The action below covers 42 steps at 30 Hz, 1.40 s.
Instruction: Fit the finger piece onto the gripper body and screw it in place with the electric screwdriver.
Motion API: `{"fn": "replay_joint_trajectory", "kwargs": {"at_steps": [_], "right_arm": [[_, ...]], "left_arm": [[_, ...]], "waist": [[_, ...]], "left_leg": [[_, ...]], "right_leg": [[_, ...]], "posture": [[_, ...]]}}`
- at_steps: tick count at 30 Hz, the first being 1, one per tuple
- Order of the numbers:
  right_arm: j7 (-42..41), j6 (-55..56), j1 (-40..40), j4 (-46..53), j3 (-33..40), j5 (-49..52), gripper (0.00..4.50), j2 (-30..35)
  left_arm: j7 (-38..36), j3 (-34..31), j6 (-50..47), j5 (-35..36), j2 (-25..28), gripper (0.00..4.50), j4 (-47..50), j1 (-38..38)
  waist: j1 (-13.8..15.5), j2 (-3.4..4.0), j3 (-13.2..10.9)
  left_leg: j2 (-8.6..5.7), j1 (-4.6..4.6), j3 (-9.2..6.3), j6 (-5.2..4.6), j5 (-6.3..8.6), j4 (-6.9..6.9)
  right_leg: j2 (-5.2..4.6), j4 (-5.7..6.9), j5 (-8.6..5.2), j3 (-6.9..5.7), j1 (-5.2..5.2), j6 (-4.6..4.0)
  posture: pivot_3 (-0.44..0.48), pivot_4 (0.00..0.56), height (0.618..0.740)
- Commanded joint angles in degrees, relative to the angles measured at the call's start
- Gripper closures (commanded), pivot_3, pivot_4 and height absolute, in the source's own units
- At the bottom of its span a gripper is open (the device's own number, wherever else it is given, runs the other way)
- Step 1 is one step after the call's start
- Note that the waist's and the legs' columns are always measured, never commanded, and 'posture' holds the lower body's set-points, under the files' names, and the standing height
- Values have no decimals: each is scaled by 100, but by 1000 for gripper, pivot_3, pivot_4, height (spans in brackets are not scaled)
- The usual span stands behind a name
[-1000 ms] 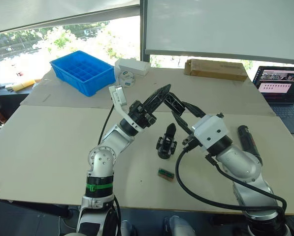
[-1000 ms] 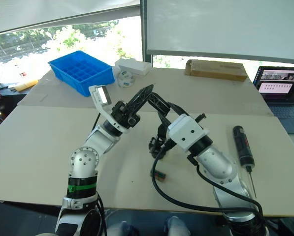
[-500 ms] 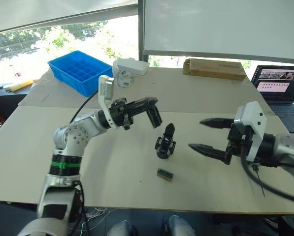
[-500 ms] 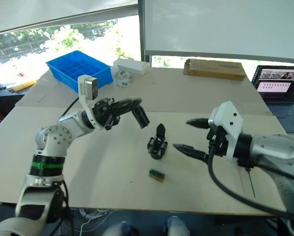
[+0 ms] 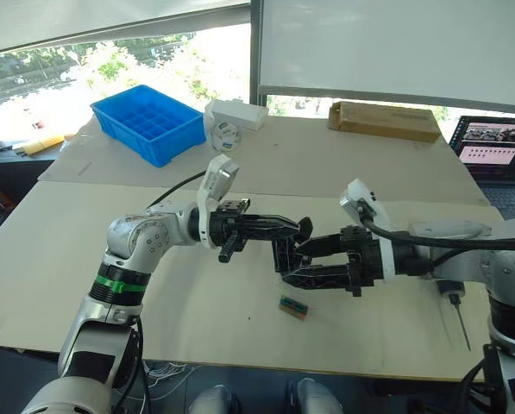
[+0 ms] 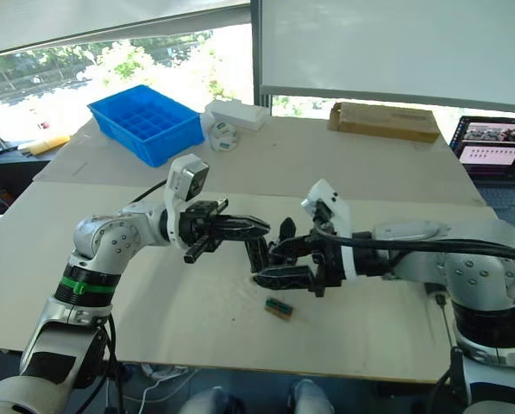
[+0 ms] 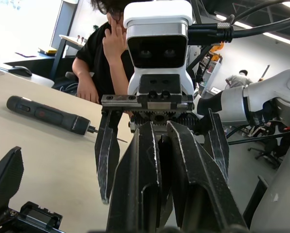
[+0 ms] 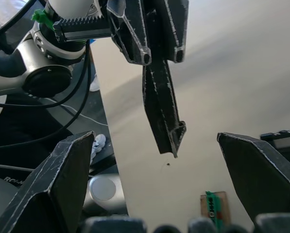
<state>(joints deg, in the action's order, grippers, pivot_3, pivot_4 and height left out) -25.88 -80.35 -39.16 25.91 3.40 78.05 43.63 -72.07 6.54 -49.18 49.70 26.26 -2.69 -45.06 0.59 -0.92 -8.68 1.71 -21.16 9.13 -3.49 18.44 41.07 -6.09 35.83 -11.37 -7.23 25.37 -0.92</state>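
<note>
Left eye view, mid-frame: left gripper (image 5: 296,229), pinched shut on a small black finger piece, meets wide-open, empty right gripper (image 5: 293,262) over the body (image 6: 283,242); screwdriver (image 7: 46,115) untouched, so fitting and screwing remain.

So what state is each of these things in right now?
Left gripper: jaws shut on small black wedge-shaped finger piece.
Right gripper: jaws open.
Small black gripper body: upright on table.
Long black electric screwdriver: lying on table.
Dark laptop: open, screen lit.
Brown cardboard box: closed.
</note>
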Motion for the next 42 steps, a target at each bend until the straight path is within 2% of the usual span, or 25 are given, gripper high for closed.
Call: {"fn": "replay_joint_trajectory", "kwargs": {"at_steps": [1, 11, 14, 23, 24, 29, 35, 38, 40, 42], "right_arm": [[270, 47, -251, -8, -13, 321, 31, -123], [995, 108, -393, -116, -338, 715, 31, -472], [1073, 145, -369, -79, -343, 783, 791, -440], [1064, 275, -298, 56, -317, 813, 3957, -362], [1052, 283, -281, 68, -319, 805, 4086, -357], [804, 411, -37, 294, -274, 648, 4085, -262], [452, 783, 312, 498, -54, 690, 4086, -173], [196, 994, 663, 724, 123, 484, 4086, 5], [-243, 1327, 1070, 969, 365, 206, 4086, 141], [-902, 1727, 1557, 1239, 497, -382, 4086, 472]], "left_arm": [[-59, -138, -89, 83, 12, 4500, 181, -30], [55, -212, -92, 54, -71, 4500, 287, 153], [50, -223, -94, 33, -45, 4500, 291, 172], [-105, -178, -137, 12, 65, 4500, 374, 219], [-126, -175, -130, 4, 70, 4500, 379, 227], [-170, -120, -475, 56, 231, 4500, 403, 220], [-119, -311, -179, -9, 172, 1726, 392, 273], [-268, -377, 446, -296, 178, 197, 289, 362], [-599, -150, 1940, -1223, 303, 0, -71, 487], [-906, -127, 3188, -1855, 367, 0, -772, 503]], "waist": [[-8, 0, 0], [-29, 1, 0], [-34, 1, 0], [-51, 1, 0], [-55, 1, 0], [-54, 1, 0], [-58, 1, -1], [-38, 1, -1], [-11, 1, 0], [6, 1, 0]], "left_leg": [[0, 0, 1, 0, 0, 0], [0, 2, 2, 2, -1, 5], [0, 2, 2, 2, -1, 2], [1, 3, 4, 2, -1, 1], [1, 4, 4, 2, -1, 1], [1, 3, 4, 2, -1, 1], [1, 3, 4, 2, -1, 0], [1, 4, 3, 2, -1, 1], [1, 3, 4, 2, -1, -1], [-1, 7, 9, 2, -1, -6]], "right_leg": [[1, 1, 0, 1, 0, 1], [2, 8, 0, 1, -1, 2], [3, 6, 0, 1, 0, 2], [4, 6, 0, 2, 0, 2], [4, 7, 0, 2, 0, 2], [4, 6, 0, 2, -1, 3], [6, 4, -1, 2, 1, 3], [4, 4, -1, 2, -3, 4], [4, 1, -1, 2, -2, 4], [8, -1, -1, -1, -2, 3]], "posture": [[0, 150, 740], [0, 150, 740], [0, 150, 740], [0, 150, 740], [0, 150, 740], [0, 150, 740], [0, 150, 740], [0, 150, 740], [0, 150, 740], [0, 150, 740]]}}
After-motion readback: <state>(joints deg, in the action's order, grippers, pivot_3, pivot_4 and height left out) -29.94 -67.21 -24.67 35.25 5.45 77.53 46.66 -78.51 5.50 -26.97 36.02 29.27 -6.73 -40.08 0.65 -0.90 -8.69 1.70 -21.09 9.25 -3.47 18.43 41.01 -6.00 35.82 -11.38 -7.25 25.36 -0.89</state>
